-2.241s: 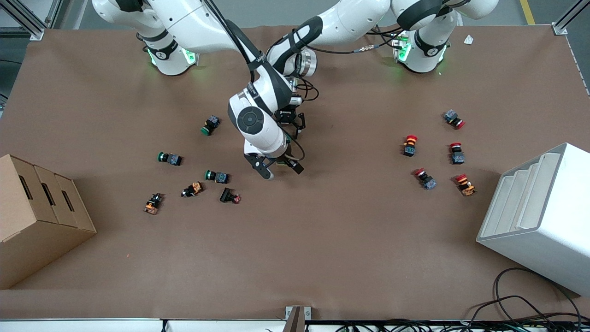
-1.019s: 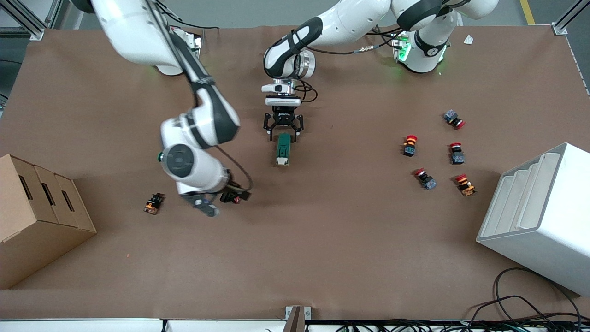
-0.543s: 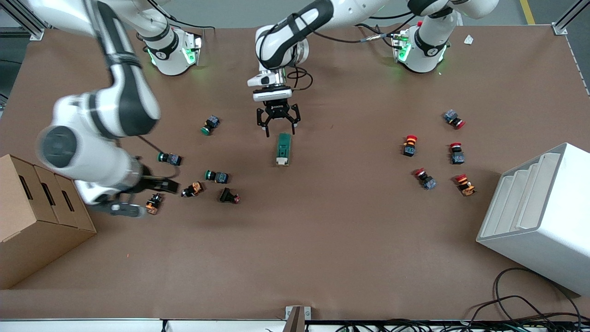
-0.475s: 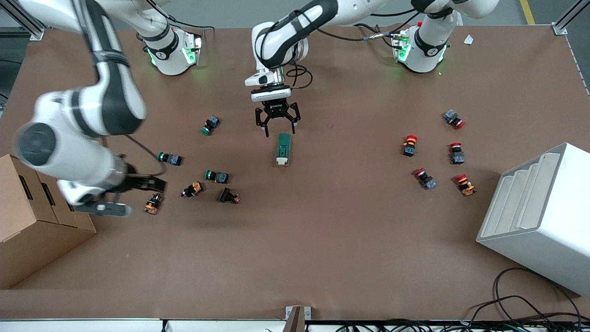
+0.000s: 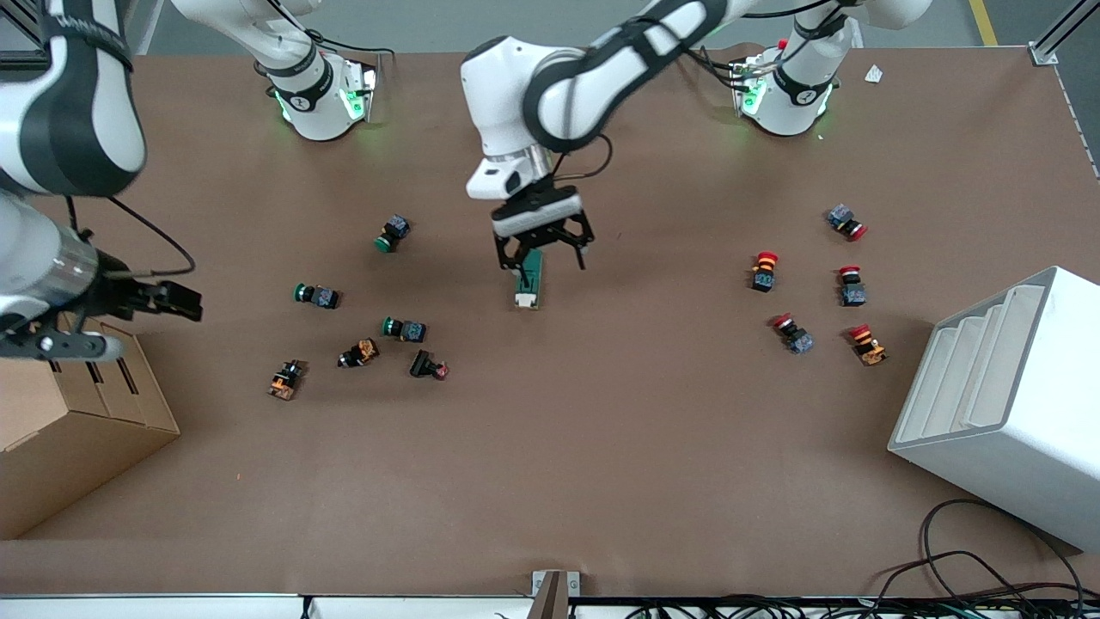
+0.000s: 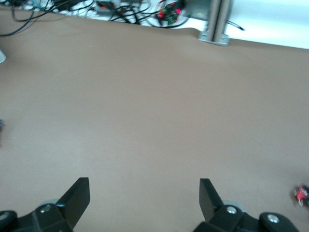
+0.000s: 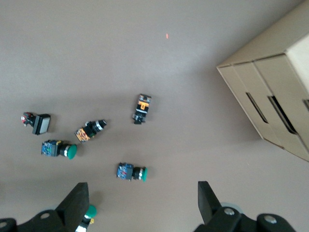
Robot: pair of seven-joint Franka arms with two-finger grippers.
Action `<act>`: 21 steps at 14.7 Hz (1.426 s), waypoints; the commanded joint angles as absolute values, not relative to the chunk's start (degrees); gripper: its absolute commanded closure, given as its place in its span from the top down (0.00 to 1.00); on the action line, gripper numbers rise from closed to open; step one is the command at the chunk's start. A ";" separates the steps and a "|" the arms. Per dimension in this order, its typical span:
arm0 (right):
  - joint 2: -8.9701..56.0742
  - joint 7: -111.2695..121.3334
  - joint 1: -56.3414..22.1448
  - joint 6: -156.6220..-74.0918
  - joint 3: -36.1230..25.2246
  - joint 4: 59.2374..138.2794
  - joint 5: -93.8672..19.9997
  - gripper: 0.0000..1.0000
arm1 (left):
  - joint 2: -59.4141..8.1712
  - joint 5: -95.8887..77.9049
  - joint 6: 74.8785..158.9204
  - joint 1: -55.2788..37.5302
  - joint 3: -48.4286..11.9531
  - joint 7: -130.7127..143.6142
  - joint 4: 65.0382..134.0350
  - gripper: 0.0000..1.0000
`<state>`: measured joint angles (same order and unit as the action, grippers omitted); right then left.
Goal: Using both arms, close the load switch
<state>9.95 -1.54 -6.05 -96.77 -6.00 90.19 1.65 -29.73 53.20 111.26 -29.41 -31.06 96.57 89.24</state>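
The load switch (image 5: 530, 275), a dark green block with a white end, lies on the brown table near the middle. My left gripper (image 5: 543, 256) hangs open over the switch's end nearer the robot bases and holds nothing. In the left wrist view the left gripper (image 6: 144, 193) has bare table between its fingers (image 6: 78, 192) and the switch is out of view. My right gripper (image 5: 142, 327) is open and empty, up over the cardboard box's edge. In the right wrist view the right gripper (image 7: 141, 198) is spread wide.
Green and orange push buttons (image 5: 404, 328) lie toward the right arm's end, also in the right wrist view (image 7: 131, 171). Red push buttons (image 5: 764, 269) lie toward the left arm's end. A cardboard box (image 5: 77, 413) and a white rack (image 5: 1014, 387) stand at the table's ends.
The right arm has swung away from the switch to the cardboard box's end. The left gripper has risen, still open, above the switch's end.
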 commanded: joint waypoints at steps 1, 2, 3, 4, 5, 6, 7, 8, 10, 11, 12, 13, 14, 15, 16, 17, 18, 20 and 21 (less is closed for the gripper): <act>5.19 -1.14 -3.52 -95.46 -4.13 93.34 4.04 1.00 | -23.13 40.04 110.83 -21.65 -31.38 85.99 87.64 1.00; 4.32 -1.14 -2.12 -95.28 -2.83 93.34 4.04 1.00 | -21.90 35.99 110.40 -18.58 -31.38 81.78 86.50 1.00; 3.52 -1.14 0.33 -95.10 -0.12 93.34 4.13 1.00 | -20.75 33.42 109.00 -16.37 -31.38 76.61 85.53 1.00; 2.82 -1.14 2.09 -94.66 2.26 93.34 4.13 1.00 | -19.87 32.01 107.16 -14.17 -31.38 71.51 84.65 1.00; 2.29 -1.14 2.28 -94.57 2.81 93.34 4.39 1.00 | -19.25 31.12 106.09 -11.71 -31.46 66.41 83.86 1.00; 1.68 -1.23 2.29 -94.48 2.90 93.34 4.48 1.00 | -18.55 29.72 105.65 -9.34 -31.55 62.01 83.15 1.00; 1.23 -1.23 2.29 -93.96 2.99 93.34 4.48 1.00 | -17.41 27.10 105.38 -6.53 -31.47 57.18 82.80 1.00; 0.80 -1.32 1.94 -93.09 2.90 93.34 4.48 1.00 | -16.45 24.55 105.21 -3.46 -31.55 52.69 82.79 1.00; -0.61 -1.32 0.62 -91.50 2.38 93.34 4.48 1.00 | -13.37 19.45 105.21 1.65 -30.94 44.24 82.97 1.00; -1.31 -1.41 0.35 -90.36 2.29 93.34 4.48 1.00 | -11.01 16.38 105.21 2.19 -28.76 40.90 83.49 1.00; -2.10 -1.58 0.00 -89.13 2.11 93.34 4.40 1.00 | -9.42 13.82 104.94 1.85 -25.26 37.21 83.76 1.00; -2.98 -1.58 -0.78 -87.99 1.07 93.34 4.39 1.00 | -7.40 9.80 102.77 1.50 -22.18 31.70 84.28 1.00; -3.34 -1.76 -1.40 -86.93 0.01 93.25 3.70 1.00 | -6.16 6.71 101.09 1.41 -19.28 27.20 84.64 1.00; -3.51 -1.58 -1.49 -86.05 -0.70 93.25 3.52 1.00 | -4.93 4.85 99.42 1.41 -16.99 23.50 84.81 1.00; -3.60 -1.50 -1.49 -85.70 -0.79 93.25 3.52 1.00 | -3.79 3.44 97.06 1.41 -14.70 19.81 85.08 1.00; -3.86 -1.49 -1.58 -85.43 -0.79 93.25 3.43 1.00 | -3.08 1.86 94.33 1.49 -12.85 16.47 85.17 1.00; -4.30 -1.49 -1.67 -85.43 -0.79 93.43 3.43 1.00 | -2.29 0.28 91.78 1.49 -11.53 12.96 85.25 1.00; -4.48 -1.49 -2.54 -85.43 -1.23 93.43 2.56 1.00 | -1.23 -1.05 87.74 1.58 -9.15 6.36 85.43 1.00; -4.40 -1.49 -2.81 -85.52 -2.54 93.43 0.98 1.00 | -0.27 -1.05 85.37 1.58 -8.97 4.94 85.78 1.00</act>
<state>-2.57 -1.53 -1.21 -85.15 -0.37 91.34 2.82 -2.91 0.12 88.49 2.08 -9.98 8.93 83.59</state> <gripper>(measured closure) 0.000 0.000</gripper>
